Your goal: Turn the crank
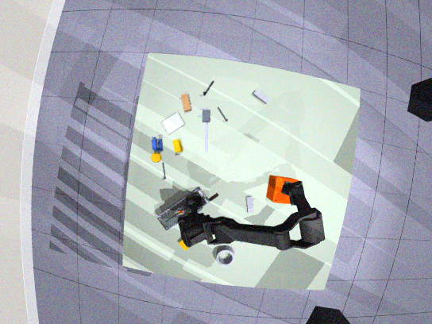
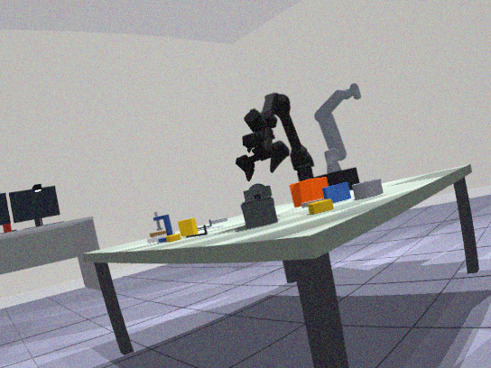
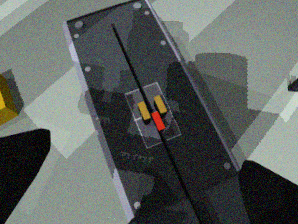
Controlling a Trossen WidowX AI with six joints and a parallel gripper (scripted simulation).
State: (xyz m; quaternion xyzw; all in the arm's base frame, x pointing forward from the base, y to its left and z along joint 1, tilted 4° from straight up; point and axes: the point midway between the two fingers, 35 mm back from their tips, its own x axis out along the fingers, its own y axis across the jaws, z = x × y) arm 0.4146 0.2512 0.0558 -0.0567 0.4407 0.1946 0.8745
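So the pincer [image 1: 194, 202] [image 2: 260, 175] [image 3: 147, 155] was wide open with nothing between its fingers. In the exterior view it hung above the machine [image 1: 166, 219] [image 2: 260, 214] [image 3: 95, 55], fingertips down and not touching it. The machine was a long dark box sitting at an angle on the pale green table [image 1: 238, 159] [image 2: 203, 256], out near the end of the arm's reach.

From the wrist you could see its top panel pretty well. A thin black slot [image 3: 127, 57] ran lengthwise down it, and the red pointer [image 3: 158, 121] sat on that line inside a pale outlined rectangle. The two brass marks [image 3: 144, 110] [image 3: 160, 104] were on either side of the line. The pointer was close but NOT level: it sat a bit below them in that view, toward the lower right. A dark stub [image 1: 214, 196] poked out past one end of the box in the top view, maybe the crank handle, but I couldn't tell for sure.

Further out, a grey ring-shaped thing [image 1: 219, 254] stood near the arm [image 1: 254, 233] [image 2: 291, 131], and a small pale block [image 1: 249, 204] lay on the arm's other side. Well apart from the machine, a blue clamp-like thing [image 1: 159, 144] [image 2: 167, 225] had a yellow disc [image 1: 156, 157] [image 2: 173, 237] just beside it and a yellow block [image 1: 177, 145] [image 2: 188, 226] near it.
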